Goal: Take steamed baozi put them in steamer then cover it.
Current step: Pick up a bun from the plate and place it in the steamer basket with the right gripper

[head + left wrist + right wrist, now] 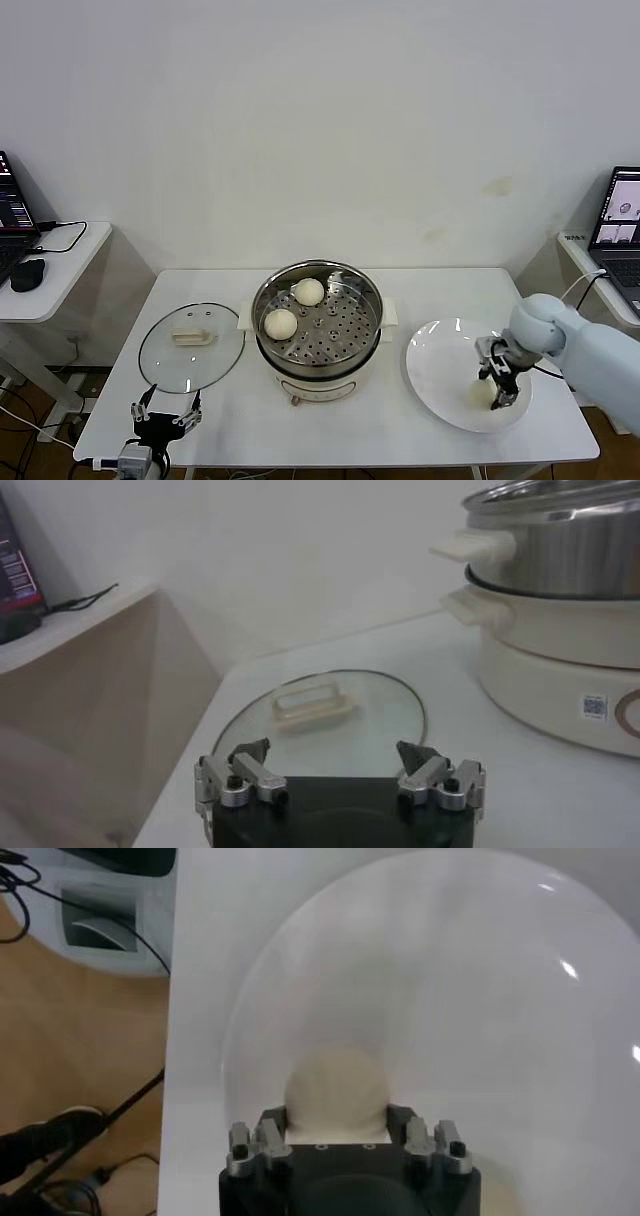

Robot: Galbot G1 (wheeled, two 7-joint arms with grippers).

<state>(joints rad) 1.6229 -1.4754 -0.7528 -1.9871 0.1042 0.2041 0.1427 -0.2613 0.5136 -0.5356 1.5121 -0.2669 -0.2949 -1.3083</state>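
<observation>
Two steamed baozi [309, 291] [281, 323] lie on the perforated tray inside the steamer [372, 322], a shiny steel pot on a cream base at the table's middle. Another baozi [481, 394] sits on the white plate [440, 365] to the right. My right gripper [498, 392] is down over it. In the right wrist view its jaws press both sides of this bun [335, 1083]. The cover [170, 362], a glass lid with a cream handle, lies flat left of the steamer. My left gripper [165, 413] hangs open near the front edge, just short of the lid [330, 725].
Side desks with laptops [622, 215] stand at both sides of the white table, the left one also holding a mouse [27, 273]. In the left wrist view the steamer [560, 570] rises close beside the lid. Cables lie on the floor by the table's right edge [165, 1088].
</observation>
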